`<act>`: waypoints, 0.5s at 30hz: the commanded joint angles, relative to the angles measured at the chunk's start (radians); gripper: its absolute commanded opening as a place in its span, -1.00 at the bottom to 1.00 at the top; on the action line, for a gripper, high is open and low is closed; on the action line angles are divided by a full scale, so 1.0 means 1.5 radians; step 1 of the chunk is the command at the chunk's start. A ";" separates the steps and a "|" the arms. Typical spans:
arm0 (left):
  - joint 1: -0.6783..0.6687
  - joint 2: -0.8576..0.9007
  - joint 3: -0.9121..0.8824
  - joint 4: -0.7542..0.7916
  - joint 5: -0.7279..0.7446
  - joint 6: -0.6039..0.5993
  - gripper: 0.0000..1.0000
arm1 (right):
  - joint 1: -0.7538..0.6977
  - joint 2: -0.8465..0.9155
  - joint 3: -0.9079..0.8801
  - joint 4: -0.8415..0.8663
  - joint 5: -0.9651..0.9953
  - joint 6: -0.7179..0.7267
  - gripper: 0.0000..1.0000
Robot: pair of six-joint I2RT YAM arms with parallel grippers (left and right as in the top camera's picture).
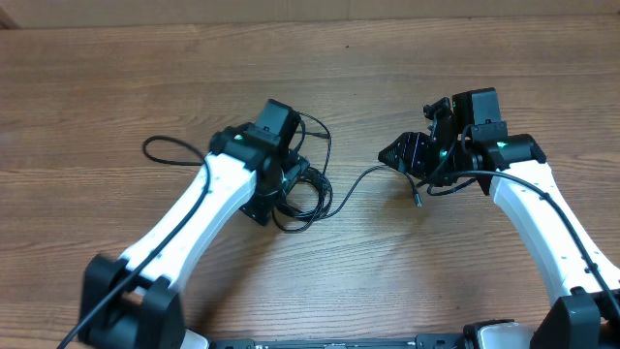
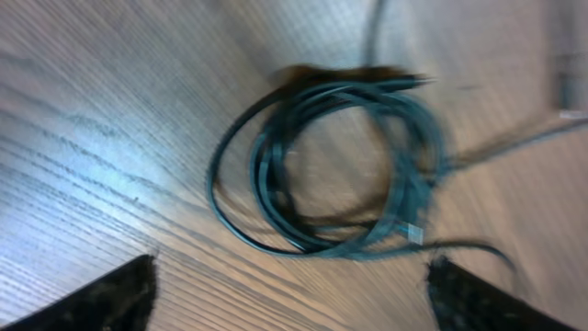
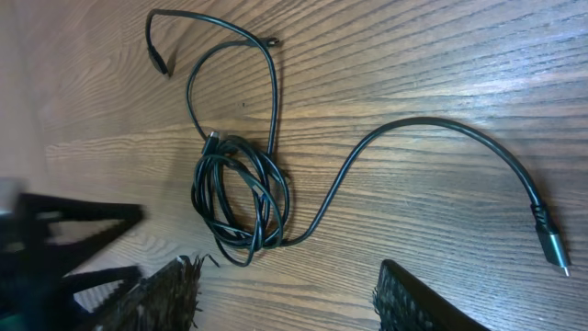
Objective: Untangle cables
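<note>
While the left gripper (image 2: 294, 299) hangs with its fingers spread wide and nothing between them, the cables (image 3: 204, 202) lie mostly as a small coil on the table (image 1: 387, 78) right beneath it. One strand runs out of the coil toward the right gripper (image 3: 294, 299). Its plug (image 3: 551, 244) lies on the table near that gripper, whose fingers stand apart, holding nothing.

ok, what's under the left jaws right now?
The coiled cables lie on the table below the left jaws, which stand open and clear of them. Overhead, the left arm covers part of the coil, so only some of its tangle can be seen.
</note>
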 commanded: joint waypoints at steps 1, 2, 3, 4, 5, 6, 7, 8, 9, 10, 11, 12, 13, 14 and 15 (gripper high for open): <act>-0.005 0.075 -0.016 -0.004 0.041 -0.018 0.71 | 0.003 0.001 0.005 0.001 0.019 -0.008 0.22; -0.005 0.089 -0.016 -0.004 0.048 -0.014 0.67 | 0.003 0.001 0.005 -0.001 0.021 -0.008 0.22; -0.004 0.104 -0.016 -0.004 0.056 -0.008 0.65 | 0.003 0.001 0.005 -0.002 0.021 -0.008 0.22; -0.005 0.117 -0.016 -0.004 0.057 -0.006 0.63 | 0.003 0.001 0.005 -0.002 0.021 -0.008 0.22; -0.005 0.126 -0.016 -0.005 0.057 -0.002 0.62 | 0.003 0.001 0.005 -0.001 0.021 -0.008 0.22; -0.005 0.135 -0.016 -0.005 0.057 0.003 0.61 | 0.003 0.001 0.005 -0.001 0.021 -0.008 0.22; -0.005 0.143 -0.016 -0.004 0.057 0.013 0.61 | 0.003 0.001 0.005 -0.001 0.021 -0.008 0.23; -0.005 0.147 -0.016 -0.005 0.056 0.022 0.62 | 0.003 0.001 0.005 -0.001 0.021 -0.008 0.23; -0.005 0.151 -0.016 -0.005 0.051 0.031 0.62 | 0.003 0.001 0.005 -0.001 0.023 -0.008 0.23; -0.006 0.152 -0.017 -0.004 0.050 0.041 0.63 | 0.003 0.001 0.005 -0.001 0.026 -0.008 0.22; -0.006 0.152 -0.019 -0.004 0.048 0.045 0.62 | 0.003 0.001 0.005 -0.001 0.030 -0.008 0.22; -0.006 0.152 -0.023 -0.004 0.043 0.046 0.62 | 0.003 0.001 0.005 -0.001 0.033 -0.008 0.23; -0.006 0.152 -0.027 -0.004 0.032 0.046 0.62 | 0.003 0.001 0.005 -0.001 0.036 -0.008 0.23; -0.006 0.152 -0.034 0.001 0.018 0.045 0.61 | 0.003 0.001 0.005 -0.001 0.036 -0.008 0.24; -0.006 0.152 -0.042 0.007 0.006 0.043 0.61 | 0.003 0.001 0.005 -0.001 0.036 -0.008 0.24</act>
